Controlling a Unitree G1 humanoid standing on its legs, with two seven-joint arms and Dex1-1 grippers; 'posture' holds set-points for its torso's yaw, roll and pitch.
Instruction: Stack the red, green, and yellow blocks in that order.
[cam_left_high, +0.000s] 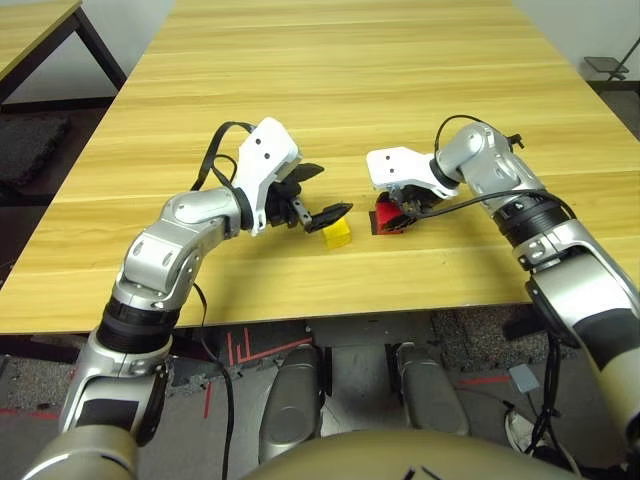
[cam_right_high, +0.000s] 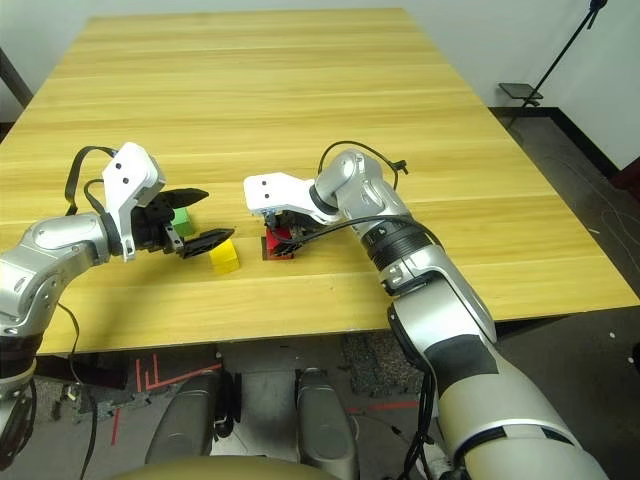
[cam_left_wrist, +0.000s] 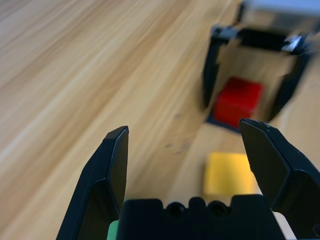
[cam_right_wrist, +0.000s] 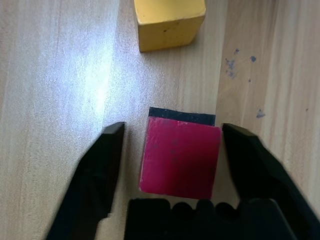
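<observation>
The red block (cam_right_wrist: 180, 157) sits on a flat black patch (cam_right_wrist: 182, 116) near the table's front edge. My right gripper (cam_right_wrist: 175, 128) is open, one finger on each side of the red block with a small gap at both. The yellow block (cam_left_high: 337, 234) lies just left of the red block (cam_left_high: 386, 216). My left gripper (cam_left_high: 336, 188) hovers open over and behind the yellow block, holding nothing. The green block (cam_right_high: 181, 218) stands farther left, partly hidden behind the left gripper's fingers.
The wooden table (cam_left_high: 350, 80) stretches far back and to both sides. A second table (cam_left_high: 30, 30) stands off to the far left. A stand's base (cam_right_high: 520, 90) rests on the floor at the right.
</observation>
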